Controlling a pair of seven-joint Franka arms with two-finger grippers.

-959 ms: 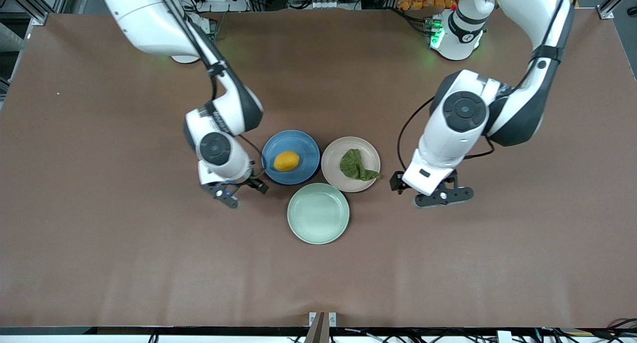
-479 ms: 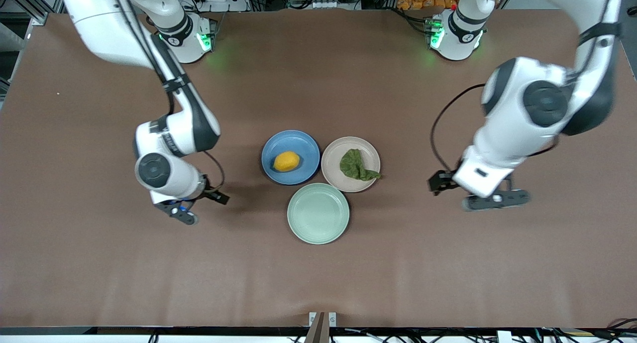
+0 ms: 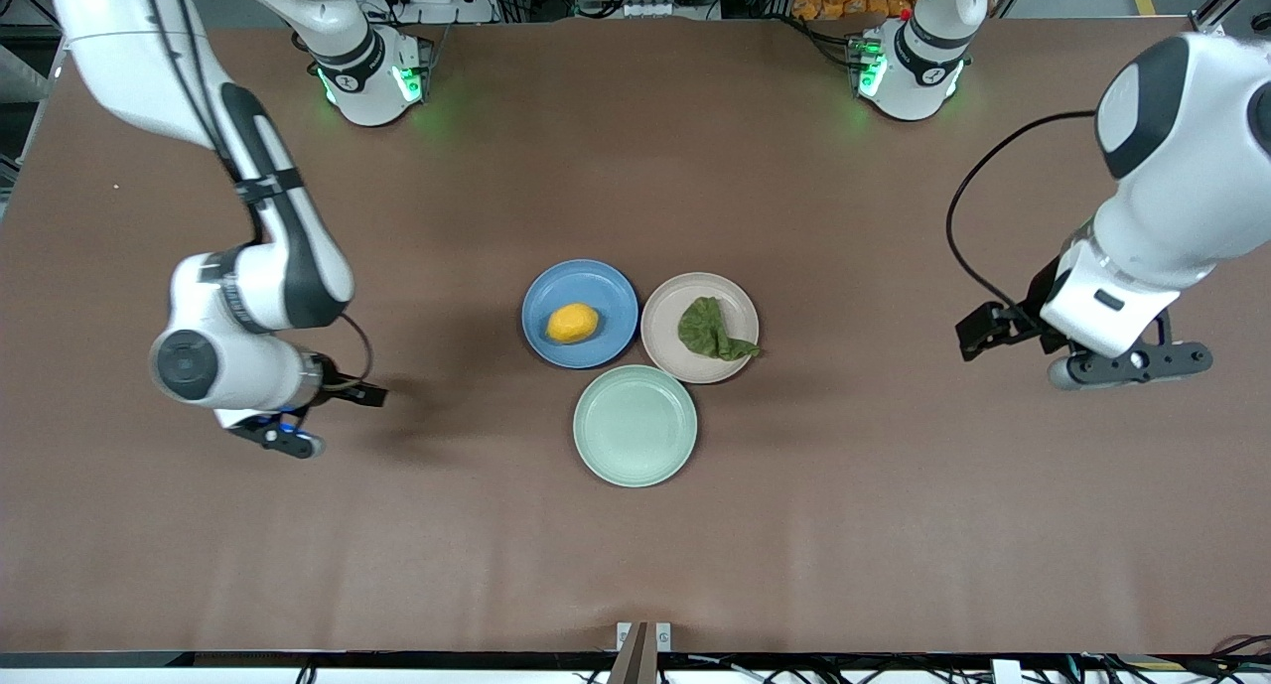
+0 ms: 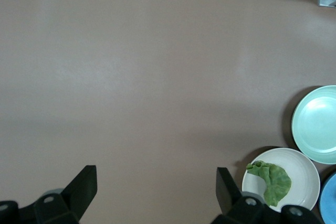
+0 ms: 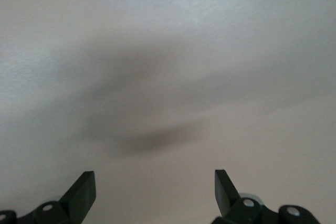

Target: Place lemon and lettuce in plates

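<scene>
Resting lemon (image 3: 573,323) on blue plate (image 3: 608,292), lettuce (image 3: 710,332) on beige plate (image 3: 665,337), both grippers' fingers wide (empty)

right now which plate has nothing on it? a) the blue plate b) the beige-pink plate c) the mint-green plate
c, the mint-green plate is bare, while the lemon lies on the blue plate and the lettuce on the beige-pink plate.

Robot lab (aluminium framing (image 3: 40,4), cables)
</scene>
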